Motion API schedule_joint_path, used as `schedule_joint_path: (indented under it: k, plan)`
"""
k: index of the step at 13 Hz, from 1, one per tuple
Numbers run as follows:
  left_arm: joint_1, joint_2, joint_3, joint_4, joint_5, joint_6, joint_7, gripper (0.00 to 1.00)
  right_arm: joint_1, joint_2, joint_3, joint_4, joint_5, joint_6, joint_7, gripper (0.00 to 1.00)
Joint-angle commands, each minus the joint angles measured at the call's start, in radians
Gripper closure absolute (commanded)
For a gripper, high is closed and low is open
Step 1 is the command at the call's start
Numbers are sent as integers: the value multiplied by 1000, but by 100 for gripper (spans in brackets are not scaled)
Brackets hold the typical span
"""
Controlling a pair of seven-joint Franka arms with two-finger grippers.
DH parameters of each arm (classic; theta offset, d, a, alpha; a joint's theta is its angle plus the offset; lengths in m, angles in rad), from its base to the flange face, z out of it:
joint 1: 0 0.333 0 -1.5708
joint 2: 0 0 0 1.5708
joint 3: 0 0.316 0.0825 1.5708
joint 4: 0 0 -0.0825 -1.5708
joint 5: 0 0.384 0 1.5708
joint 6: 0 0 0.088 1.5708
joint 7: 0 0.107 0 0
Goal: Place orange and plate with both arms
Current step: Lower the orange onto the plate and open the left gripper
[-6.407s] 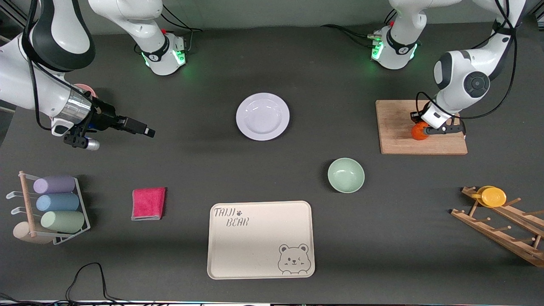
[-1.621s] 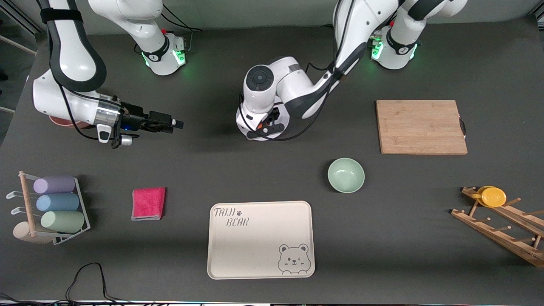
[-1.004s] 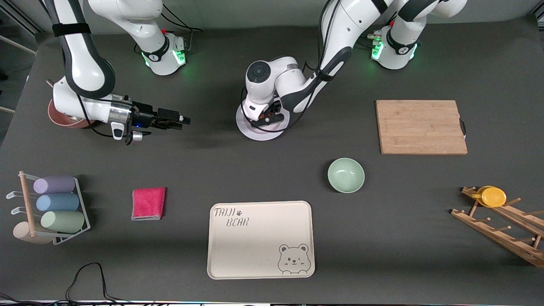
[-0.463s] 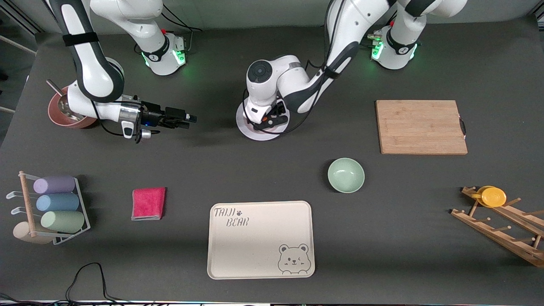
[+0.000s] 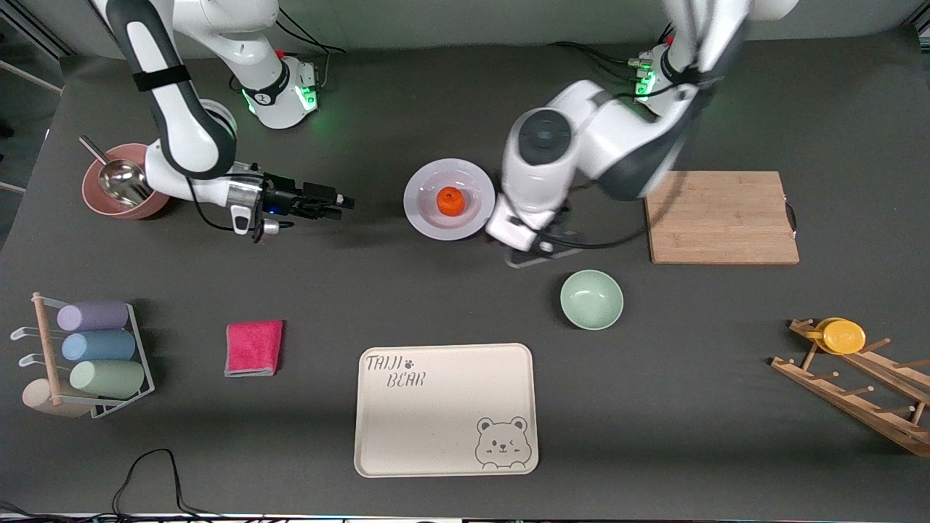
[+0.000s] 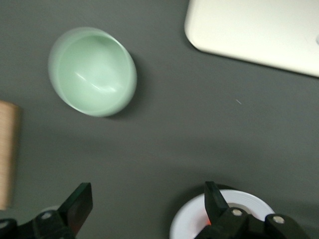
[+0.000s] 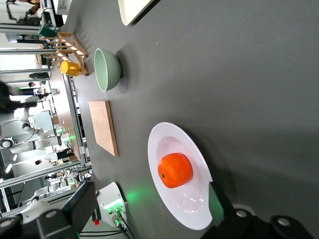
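The orange [image 5: 450, 200] sits in the middle of the pale plate [image 5: 425, 216], and nothing touches either. It also shows clearly in the right wrist view, the orange [image 7: 175, 170] resting on the plate [image 7: 164, 134]. My left gripper [image 5: 543, 253] hangs open and empty over bare table just off the plate's rim, toward the green bowl [image 5: 591, 298]. In its own view, the plate shows beyond one finger of my left gripper [image 6: 147, 204]. My right gripper [image 5: 341, 205] is open and empty, raised beside the plate at the right arm's end, pointing at it. In its own view, my right gripper [image 7: 149, 204] faces the orange.
A wooden cutting board [image 5: 719, 216] lies toward the left arm's end. The cream bear tray [image 5: 446, 410] and a red cloth [image 5: 253, 348] are nearer the front camera. A pink bowl with a scoop [image 5: 116, 190], a cup rack [image 5: 87, 349] and a wooden rack with a yellow mug [image 5: 843, 336] line the table's ends.
My left gripper opened, left the orange on the plate and swung off the plate toward the green bowl. My right gripper crept closer to the plate.
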Motion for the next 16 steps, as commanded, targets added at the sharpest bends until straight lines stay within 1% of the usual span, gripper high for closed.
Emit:
schedule_joint_path:
  k: [1, 2, 3, 4, 6, 7, 8, 9, 10, 11, 12, 13, 14, 15, 16]
  plan:
    - [120, -80, -2, -19, -19, -92, 199, 0, 5, 78, 7, -32, 131, 17, -222, 0]
    - [169, -111, 9, -21, -20, -131, 273, 0, 5, 123, 10, -37, 184, 15, -301, 0]
    - [200, -141, 44, -24, -22, -160, 336, 0, 7, 159, 28, -38, 238, 17, -367, 0]
    - [207, -173, 97, -24, -25, -195, 423, 0, 5, 195, 56, -40, 295, 18, -427, 0]
    - [198, -213, 235, -19, -39, -270, 605, 0, 5, 267, 102, -38, 391, 46, -539, 0]
    - [194, -233, 292, -21, -55, -299, 658, 0, 5, 276, 135, -38, 425, 73, -562, 0]
    - [193, -259, 326, -28, -57, -324, 683, 0, 4, 281, 175, -38, 454, 110, -562, 0]
    - [202, -298, 334, -63, -56, -333, 686, 0, 4, 286, 206, -37, 477, 144, -562, 0]
    - [207, -363, 340, -135, -56, -315, 686, 0, 4, 298, 231, -34, 500, 164, -562, 0]
    - [205, -434, 355, -215, -48, -280, 686, 0, 4, 312, 244, -29, 513, 172, -562, 0]
    - [202, -486, 372, -258, -45, -254, 688, 0, 4, 321, 257, -27, 519, 185, -562, 0]
    - [184, -505, 412, -258, -46, -263, 688, 0, 4, 324, 264, -26, 521, 196, -562, 0]
    - [143, -505, 476, -242, -45, -263, 689, 0, 4, 333, 268, -26, 521, 198, -562, 0]
    - [136, -494, 502, -205, -45, -266, 691, 0, 4, 341, 268, -24, 521, 199, -564, 0]
    - [142, -488, 507, -189, -45, -266, 729, 0, 4, 350, 269, -23, 522, 201, -564, 0]
